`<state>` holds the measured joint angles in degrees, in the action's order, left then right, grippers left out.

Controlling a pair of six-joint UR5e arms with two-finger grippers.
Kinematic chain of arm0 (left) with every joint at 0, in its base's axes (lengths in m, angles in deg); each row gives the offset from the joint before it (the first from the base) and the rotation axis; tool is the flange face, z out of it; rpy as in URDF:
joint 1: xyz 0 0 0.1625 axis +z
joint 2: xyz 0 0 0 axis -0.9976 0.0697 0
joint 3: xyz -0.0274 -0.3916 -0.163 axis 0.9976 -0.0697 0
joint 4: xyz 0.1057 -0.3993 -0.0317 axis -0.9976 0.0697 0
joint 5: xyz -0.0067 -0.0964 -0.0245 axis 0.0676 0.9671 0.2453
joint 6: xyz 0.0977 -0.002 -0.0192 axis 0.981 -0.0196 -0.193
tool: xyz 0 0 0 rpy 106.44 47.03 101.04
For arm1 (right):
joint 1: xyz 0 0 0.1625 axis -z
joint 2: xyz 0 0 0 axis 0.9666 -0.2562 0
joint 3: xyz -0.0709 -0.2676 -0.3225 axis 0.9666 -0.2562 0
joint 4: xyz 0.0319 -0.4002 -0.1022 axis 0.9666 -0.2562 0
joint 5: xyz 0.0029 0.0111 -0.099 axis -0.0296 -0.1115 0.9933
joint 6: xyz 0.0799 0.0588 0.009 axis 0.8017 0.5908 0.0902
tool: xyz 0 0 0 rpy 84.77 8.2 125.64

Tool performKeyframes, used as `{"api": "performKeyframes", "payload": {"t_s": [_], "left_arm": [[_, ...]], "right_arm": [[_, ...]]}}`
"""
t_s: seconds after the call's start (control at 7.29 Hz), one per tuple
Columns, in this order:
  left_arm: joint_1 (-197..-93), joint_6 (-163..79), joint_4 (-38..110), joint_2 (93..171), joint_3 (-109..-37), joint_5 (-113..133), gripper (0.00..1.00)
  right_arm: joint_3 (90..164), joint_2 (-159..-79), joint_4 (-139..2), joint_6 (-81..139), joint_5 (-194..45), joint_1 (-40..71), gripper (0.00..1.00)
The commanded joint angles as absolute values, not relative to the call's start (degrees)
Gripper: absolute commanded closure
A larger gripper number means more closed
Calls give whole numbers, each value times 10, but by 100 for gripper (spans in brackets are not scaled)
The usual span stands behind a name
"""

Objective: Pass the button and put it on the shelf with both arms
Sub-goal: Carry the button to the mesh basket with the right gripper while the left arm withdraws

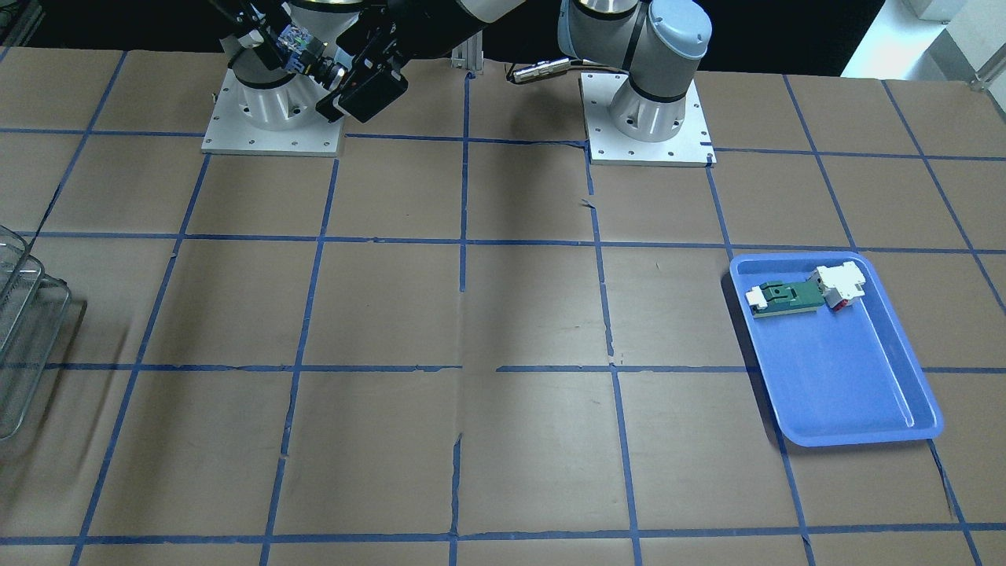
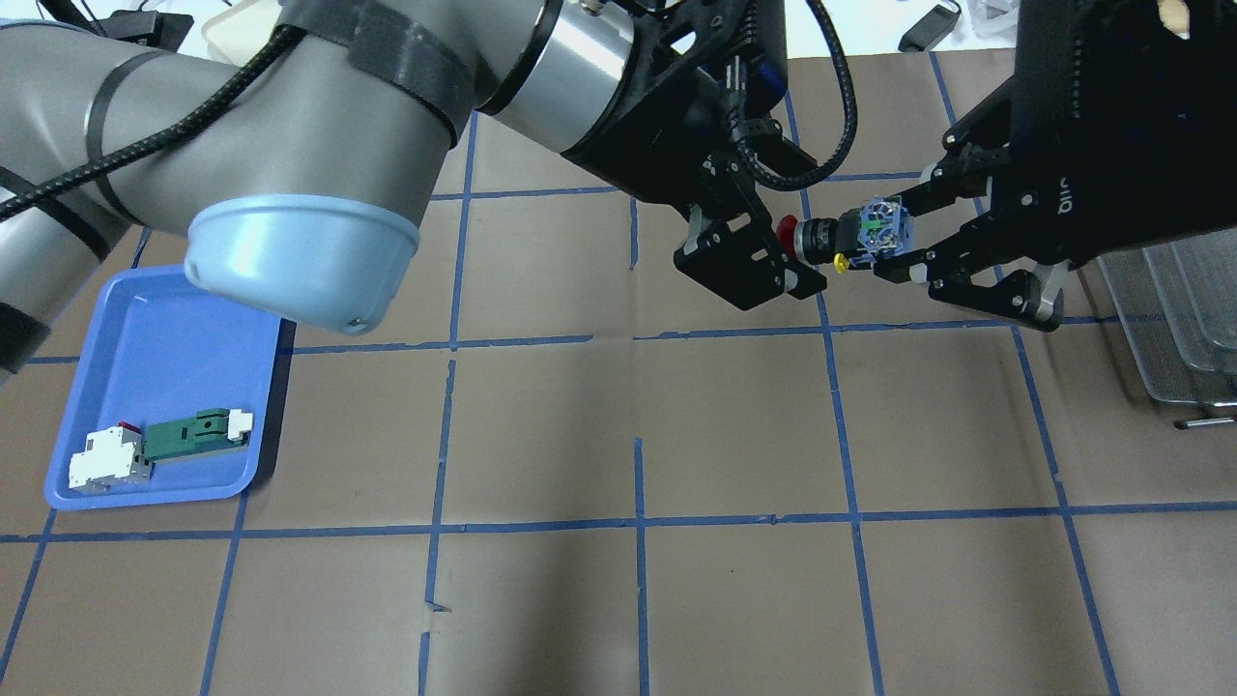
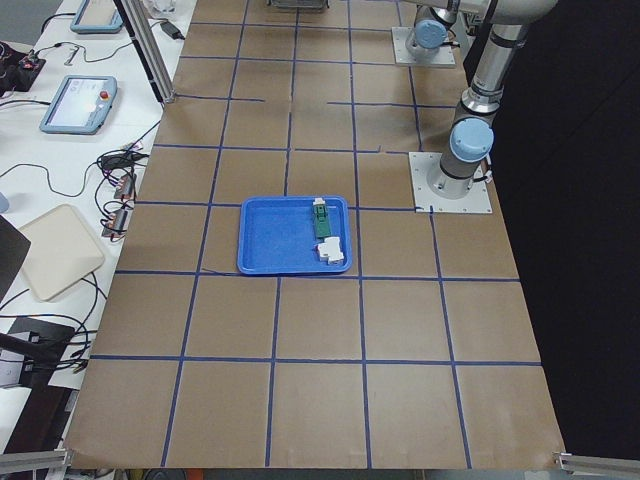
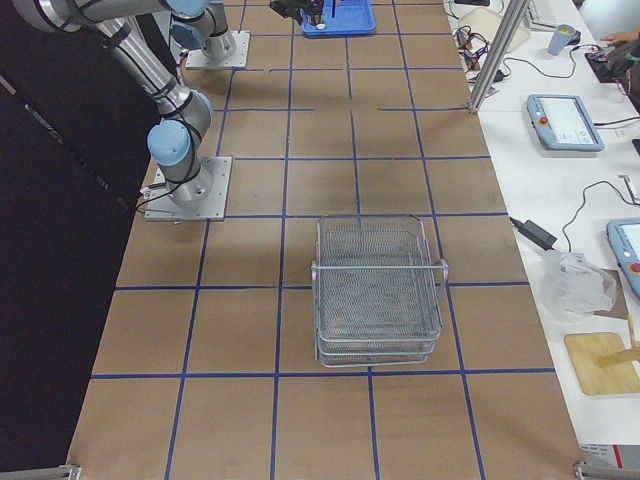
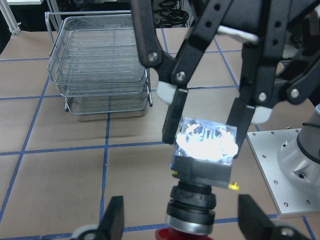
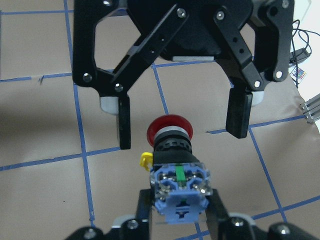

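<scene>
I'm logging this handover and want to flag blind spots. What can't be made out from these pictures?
- Button: its red cap is cut off by the left wrist view's bottom edge.
- Shelf: mostly cut off by the front-facing view's left edge and the overhead view's right edge.
- Left hand and right hand: too small at the right side view's top edge to judge.
- Tray: one corner hidden by the left arm overhead.

Wrist cams close, facing each other; both share button [image 5: 204, 152].
</scene>
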<state>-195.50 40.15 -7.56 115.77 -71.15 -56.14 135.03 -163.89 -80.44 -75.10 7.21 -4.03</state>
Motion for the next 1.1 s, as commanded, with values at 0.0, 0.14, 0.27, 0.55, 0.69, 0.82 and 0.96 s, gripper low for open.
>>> {"api": "performKeyframes", "payload": {"t_s": [0.0,0.14,0.27,0.55,0.69,0.82,0.96], "left_arm": [[-1951,376,-71,1133,-711,-681,0],[-1945,368,-68,1126,-719,-750,0],[-1923,346,-66,1125,-730,-802,0],[-1833,318,-58,1120,-733,-809,0],[-1801,316,-55,1120,-740,-810,0],[-1781,310,-66,1117,-759,-835,0],[-1772,292,-70,1113,-761,-882,0]], "right_arm": [[1347,-1637,-807,-752,80,-39,100],[1345,-1623,-808,-758,89,-35,100],[1337,-1593,-819,-760,127,-25,100],[1324,-1514,-937,-762,205,65,100],[1315,-1452,-976,-792,225,130,100],[1286,-1388,-1003,-818,229,185,100],[1251,-1317,-1007,-861,229,230,100]]}}
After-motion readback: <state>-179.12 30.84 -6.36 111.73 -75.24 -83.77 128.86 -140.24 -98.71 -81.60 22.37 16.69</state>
